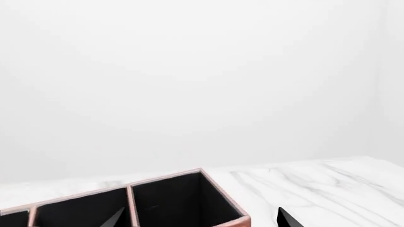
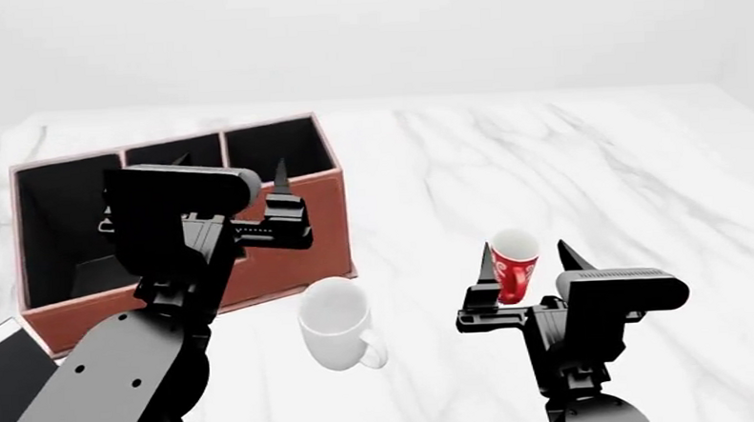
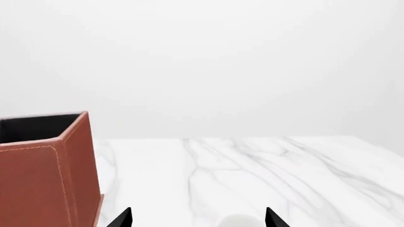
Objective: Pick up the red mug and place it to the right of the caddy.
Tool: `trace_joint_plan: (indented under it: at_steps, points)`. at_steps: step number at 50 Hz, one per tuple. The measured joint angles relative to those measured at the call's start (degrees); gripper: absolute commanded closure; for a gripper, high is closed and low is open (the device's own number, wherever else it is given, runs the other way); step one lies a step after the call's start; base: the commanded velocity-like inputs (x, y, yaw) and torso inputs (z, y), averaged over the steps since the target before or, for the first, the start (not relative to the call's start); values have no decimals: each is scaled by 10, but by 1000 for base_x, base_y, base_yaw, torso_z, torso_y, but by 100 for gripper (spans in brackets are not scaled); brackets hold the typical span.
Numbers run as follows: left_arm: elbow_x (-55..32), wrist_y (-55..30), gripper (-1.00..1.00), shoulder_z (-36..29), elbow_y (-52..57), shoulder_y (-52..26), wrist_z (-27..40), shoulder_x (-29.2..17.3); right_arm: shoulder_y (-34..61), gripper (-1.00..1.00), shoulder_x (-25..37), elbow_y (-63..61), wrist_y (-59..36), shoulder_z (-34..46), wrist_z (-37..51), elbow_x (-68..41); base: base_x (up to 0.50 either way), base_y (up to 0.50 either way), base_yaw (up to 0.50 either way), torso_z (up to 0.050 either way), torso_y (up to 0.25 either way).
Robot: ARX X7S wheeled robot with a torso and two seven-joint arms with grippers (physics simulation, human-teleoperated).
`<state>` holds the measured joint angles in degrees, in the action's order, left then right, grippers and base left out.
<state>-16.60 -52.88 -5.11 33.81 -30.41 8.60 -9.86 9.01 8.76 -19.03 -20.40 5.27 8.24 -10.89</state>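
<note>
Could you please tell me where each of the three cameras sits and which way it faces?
Head view: high on the robot, looking forward and down at the caddy, white mug and red mug; both arms show.
Left wrist view: over the caddy's compartments, facing the far wall; fingertips only.
Right wrist view: low, facing across the marble table; fingertips and a white rim.
All share the caddy.

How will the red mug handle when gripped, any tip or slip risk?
The red mug looks rigid and glossy, so it may slip between the right gripper's open fingers. It looks tall and narrow, so a sideways nudge could tip it. Small, so probably light.
</note>
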Motion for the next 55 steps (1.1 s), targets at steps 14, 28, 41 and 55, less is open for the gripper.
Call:
trace_joint_plan:
  at_steps: [14, 28, 41, 55]
  points:
    - [-6, 3, -100, 1, -1, -2, 3, -4, 3, -100, 4, 9, 7, 4, 7, -3, 393, 0, 0, 0, 2]
    - [-14, 3, -100, 2, 6, 0, 8, -9, -25, -100, 11, -2, 50, 3, 33, 19, 0, 0, 0, 0, 0]
    - [-17, 8, -100, -1, 6, 1, 12, -11, -122, -100, 27, 1, 87, -11, 32, 0, 0, 0, 0, 0, 0]
    - [-22, 12, -100, -3, 5, 1, 17, -14, -153, -100, 35, 16, 100, -11, 36, -11, 0, 0, 0, 0, 0]
